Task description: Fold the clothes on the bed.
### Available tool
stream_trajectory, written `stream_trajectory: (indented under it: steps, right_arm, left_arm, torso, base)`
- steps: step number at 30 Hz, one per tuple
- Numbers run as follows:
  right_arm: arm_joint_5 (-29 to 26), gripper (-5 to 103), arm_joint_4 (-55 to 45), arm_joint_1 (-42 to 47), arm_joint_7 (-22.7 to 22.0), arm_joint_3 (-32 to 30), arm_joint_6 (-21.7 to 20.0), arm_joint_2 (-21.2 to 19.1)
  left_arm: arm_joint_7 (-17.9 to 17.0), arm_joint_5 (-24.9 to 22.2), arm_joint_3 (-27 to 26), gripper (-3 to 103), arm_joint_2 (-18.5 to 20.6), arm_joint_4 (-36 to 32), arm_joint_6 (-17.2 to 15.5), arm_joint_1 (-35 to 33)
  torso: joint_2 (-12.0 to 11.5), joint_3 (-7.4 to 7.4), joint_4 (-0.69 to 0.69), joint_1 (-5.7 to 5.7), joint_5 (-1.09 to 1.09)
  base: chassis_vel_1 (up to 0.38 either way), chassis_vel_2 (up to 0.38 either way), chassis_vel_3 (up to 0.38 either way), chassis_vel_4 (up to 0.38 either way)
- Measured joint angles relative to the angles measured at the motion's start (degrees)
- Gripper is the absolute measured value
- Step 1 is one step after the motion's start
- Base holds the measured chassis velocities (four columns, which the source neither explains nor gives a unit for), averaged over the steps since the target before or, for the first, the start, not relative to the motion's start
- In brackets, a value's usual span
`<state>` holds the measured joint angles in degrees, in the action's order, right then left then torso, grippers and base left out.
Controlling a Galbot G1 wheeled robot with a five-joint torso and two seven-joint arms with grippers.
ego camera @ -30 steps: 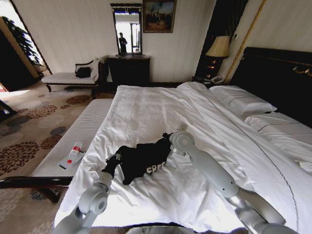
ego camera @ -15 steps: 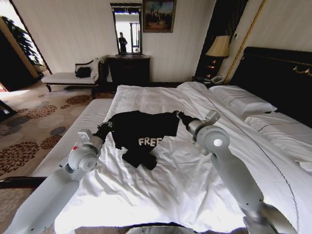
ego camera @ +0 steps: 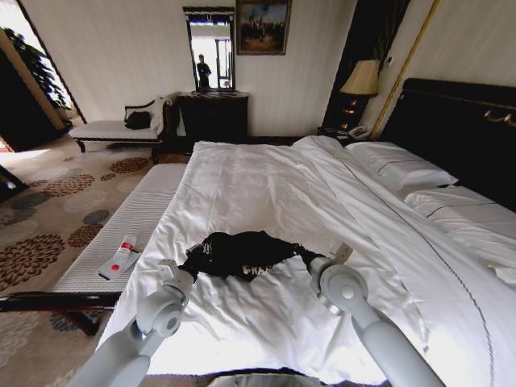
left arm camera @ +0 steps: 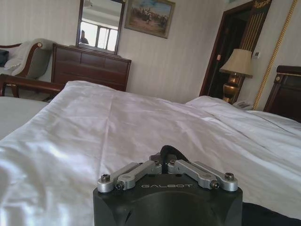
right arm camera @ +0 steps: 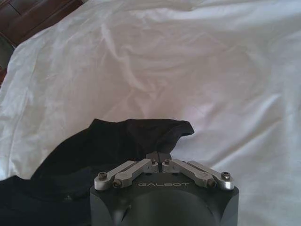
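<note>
Pinching opposite ends of the black shirt (ego camera: 239, 255), bunched on the near middle of the bed (ego camera: 266, 185), left tool (ego camera: 190, 264) and right tool (ego camera: 305, 256) stay clamped shut; uneven pulling could crumple it further.

At the top centre of the head view a dark wood dresser (ego camera: 213, 115) stands against a pale striped wall (ego camera: 121, 56), with a tall mirror (ego camera: 210, 50) above it and a framed painting (ego camera: 262, 26) just to its right. In the upper left a chaise (ego camera: 121, 126) with a dark frame and pale cushion sits on a beige carpet (ego camera: 56, 201) patterned with brown flowers. A white-cushioned bench (ego camera: 121, 242) runs down the left side, with a small white-and-red tube (ego camera: 122, 253) lying on it. In the upper right an unlit table lamp (ego camera: 361, 81) stands beside a dark doorway (ego camera: 367, 48). Bright daylight falls on the floor at the far left edge.
</note>
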<state>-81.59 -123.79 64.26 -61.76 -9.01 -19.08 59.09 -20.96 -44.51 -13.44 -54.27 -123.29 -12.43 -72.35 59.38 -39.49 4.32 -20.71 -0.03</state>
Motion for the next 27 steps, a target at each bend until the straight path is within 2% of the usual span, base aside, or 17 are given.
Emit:
stream_trajectory:
  steps: [6,9,10,11,13,16,18,19,23,24,25,27]
  right_arm:
    - [-0.2,0,1.8,1.1,-1.9,3.6,-0.6,-2.4]
    - [3.6,-3,2.4,1.1,-1.4,8.5,-1.1,-4.2]
    - [4.9,2,2.4,0.6,-1.2,9.7,-1.4,-4.5]
    - [4.9,2,2.4,0.6,-1.2,9.7,-1.4,-4.5]
    - [6.8,13,1.5,-1.0,-1.1,11.6,-1.8,-5.1]
    - [9.3,19,0.4,-2.9,-0.6,12.9,-1.9,-6.7]
    - [16.0,29,-0.9,-5.4,1.5,14.3,-1.9,-10.2]
    - [16.0,29,-0.9,-5.4,1.5,14.3,-1.9,-10.2]
    - [28.1,50,-1.2,-9.0,7.2,17.7,0.2,-19.6]
    - [30.8,50,-1.2,-9.6,8.1,19.0,0.7,-21.8]
    - [30.8,50,-1.2,-9.6,8.1,19.0,0.7,-21.8]
    - [39.1,61,-0.6,-10.3,11.1,22.3,2.8,-26.2]
  left_arm:
    - [-0.1,-1.1,0.4,0,2.7,2.6,0.0,3.2]
    - [-0.6,-2.3,3.2,0,4.0,3.1,-0.3,6.3]
    - [-0.8,-2.7,4.2,0,3.9,2.9,-0.5,6.9]
    - [-0.8,-2.7,4.2,0,3.9,2.9,-0.5,6.9]
    - [-1.5,-4.0,5.8,0,3.3,2.7,-1.0,8.0]
    - [-2.3,-6.1,7.0,0,3.1,3.0,-1.5,10.0]
    - [-2.9,-9.3,8.5,0,3.3,4.2,-2.2,14.3]
    - [-2.9,-9.3,8.5,0,3.3,4.2,-2.2,14.3]
    - [-3.1,-12.8,11.7,0,3.9,6.1,-2.9,21.7]
    - [-3.1,-13.1,12.7,0,3.9,6.6,-3.0,23.5]
    - [-3.1,-13.1,12.7,0,3.9,6.6,-3.0,23.5]
    - [-3.1,-13.3,14.8,0,3.6,7.7,-3.1,27.0]
  torso:
    - [0.0,-0.01,0.01,0.00,0.00]
    - [0.0,-0.01,0.02,-0.01,0.00]
    - [0.0,-0.01,0.02,0.00,0.00]
    - [0.0,-0.01,0.02,0.00,0.00]
    - [0.0,-0.01,0.00,0.00,0.01]
    - [0.0,-0.01,-0.02,0.00,0.01]
    - [0.0,-0.01,0.00,-0.01,0.00]
    - [0.0,-0.01,0.00,-0.01,0.00]
    - [0.0,-0.02,0.01,-0.02,0.01]
    - [0.0,-0.02,0.02,-0.02,0.00]
    - [0.0,-0.02,0.02,-0.02,0.00]
    - [0.0,-0.02,0.02,-0.02,0.00]
  base:
    - [0.000,0.000,0.000,0.000]
    - [0.000,0.000,0.000,0.000]
    - [0.000,0.000,0.000,0.000]
    - [0.000,0.000,0.000,0.000]
    - [0.000,0.000,0.000,0.000]
    - [0.000,0.000,0.000,0.000]
    - [0.000,0.000,0.000,0.000]
    - [0.000,0.000,0.000,0.000]
    - [0.000,0.000,0.000,0.000]
    - [0.000,0.000,0.000,0.000]
    - [0.000,0.000,0.000,0.000]
    - [0.000,0.000,0.000,0.000]
